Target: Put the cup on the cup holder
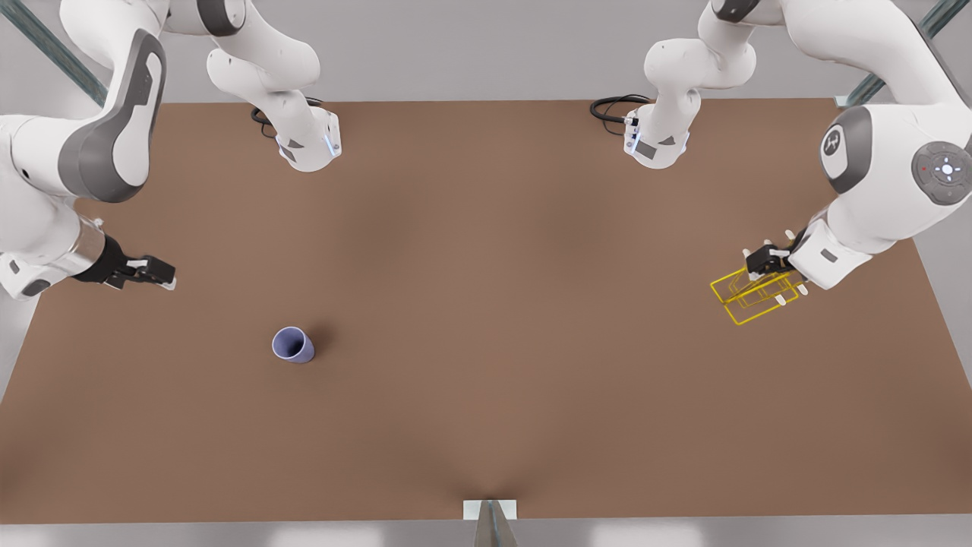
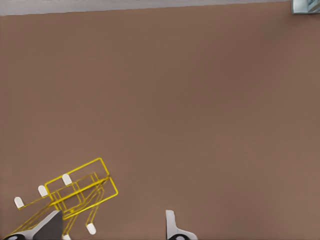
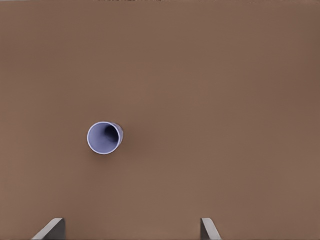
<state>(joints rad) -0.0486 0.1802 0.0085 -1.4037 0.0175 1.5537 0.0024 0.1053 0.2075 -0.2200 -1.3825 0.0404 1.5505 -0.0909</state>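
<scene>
Front view: the cup [image 1: 293, 344] stands upright between eight and nine o'clock on the desk [image 1: 486, 304], well apart from the cup holder [image 1: 755, 292] at three. The right tool [image 1: 156, 272] hovers near the cup, fingers spread; the left tool [image 1: 763, 258] sits over the rack.

Left wrist view: its spread fingers [image 2: 172, 227] are empty, the left one by the white-tipped prongs.

Right wrist view: the cup's open mouth shows. Best to centre over it before descending.

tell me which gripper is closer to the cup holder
The left gripper, at the front view's right, hangs right over the yellow cup holder; the right gripper is across the table, nearer the cup.
</scene>
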